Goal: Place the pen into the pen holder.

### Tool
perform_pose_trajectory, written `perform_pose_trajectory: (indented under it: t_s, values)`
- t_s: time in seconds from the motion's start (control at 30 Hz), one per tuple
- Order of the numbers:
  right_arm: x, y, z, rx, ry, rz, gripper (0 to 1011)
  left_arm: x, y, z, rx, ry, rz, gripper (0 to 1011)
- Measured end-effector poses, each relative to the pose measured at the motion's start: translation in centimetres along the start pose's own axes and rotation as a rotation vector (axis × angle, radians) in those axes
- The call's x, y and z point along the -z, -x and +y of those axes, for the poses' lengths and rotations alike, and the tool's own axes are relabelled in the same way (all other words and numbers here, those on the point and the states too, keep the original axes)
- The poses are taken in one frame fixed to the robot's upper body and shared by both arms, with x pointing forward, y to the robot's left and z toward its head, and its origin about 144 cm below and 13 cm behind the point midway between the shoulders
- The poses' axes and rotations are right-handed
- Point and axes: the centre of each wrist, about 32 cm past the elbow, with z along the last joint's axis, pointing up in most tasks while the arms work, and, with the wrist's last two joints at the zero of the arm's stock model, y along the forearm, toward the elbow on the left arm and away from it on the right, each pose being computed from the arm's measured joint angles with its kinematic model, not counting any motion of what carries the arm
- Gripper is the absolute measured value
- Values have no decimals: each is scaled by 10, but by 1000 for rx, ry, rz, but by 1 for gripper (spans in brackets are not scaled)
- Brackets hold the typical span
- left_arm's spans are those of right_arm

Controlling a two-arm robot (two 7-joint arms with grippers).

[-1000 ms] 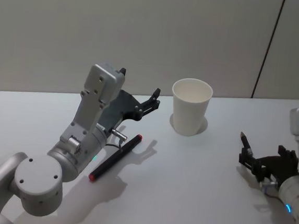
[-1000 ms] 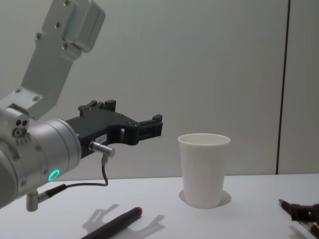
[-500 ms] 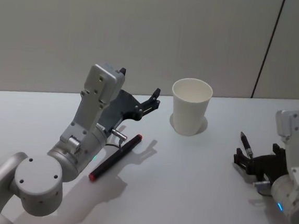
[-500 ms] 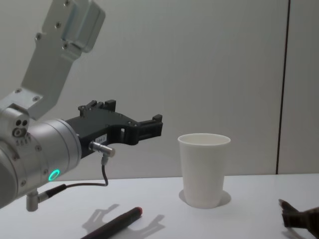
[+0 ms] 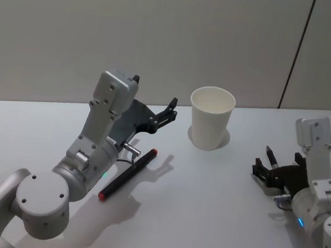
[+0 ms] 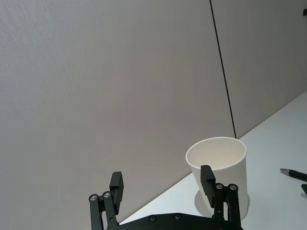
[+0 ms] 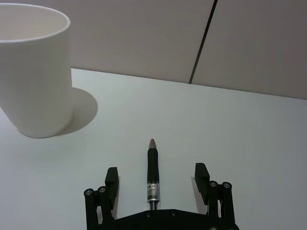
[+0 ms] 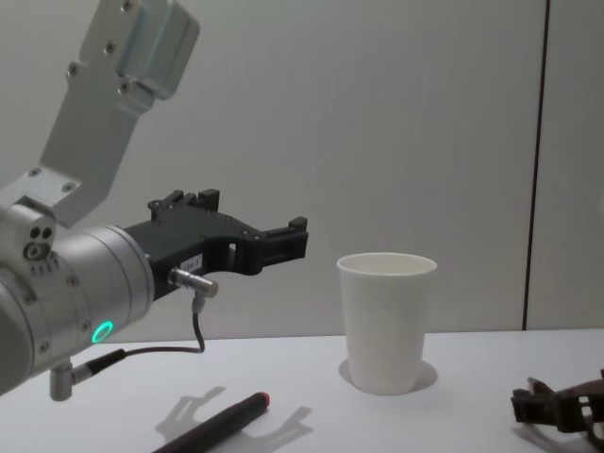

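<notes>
Right wrist view: the right gripper (image 7: 157, 174) is spread wide and holds nothing. Its fingers stand either side of the slim black, silver-banded pen (image 7: 152, 165), clear of the barrel. The pen lies flat on the pale grey table (image 7: 249, 139), its tip pointing away from the gripper. It is on the robot's right, well apart from the pen holder (image 7: 32, 72), a plain white paper cup with a rolled rim that stands upright and looks empty.

The left gripper (image 5: 169, 110) is also spread and empty. It hangs above the table to the left of the pen holder, over a thicker black marker with red ends (image 5: 128, 174).

Findings, as judgement:
- The fingers bracket the front part of the barrel, not its rear. A grip there may let the long rear end droop or swing on lifting.
- A round barrel on a smooth table may roll if one finger meets it first, and so slip the closing.
- The pen holder is light and unweighted. A tip that strikes the rim or wall, or a pen let go while leaning, could tip or push it.
- The left gripper stands near the pen holder, narrowing the approach from that side.
- The marker could be mistaken for the pen.
</notes>
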Motion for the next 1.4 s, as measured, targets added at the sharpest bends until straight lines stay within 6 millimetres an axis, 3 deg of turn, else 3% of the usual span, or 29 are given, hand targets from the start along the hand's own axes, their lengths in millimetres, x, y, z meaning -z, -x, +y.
perform_pose_trajectory:
  t_s: [0.83, 1.4]
  values:
    - [4, 3, 16, 11, 47, 132, 1001, 0, 0, 0, 0, 0, 0, 1001]
    - [4, 2, 16, 7, 50, 144, 1003, 0, 0, 0, 0, 0, 0, 1001]
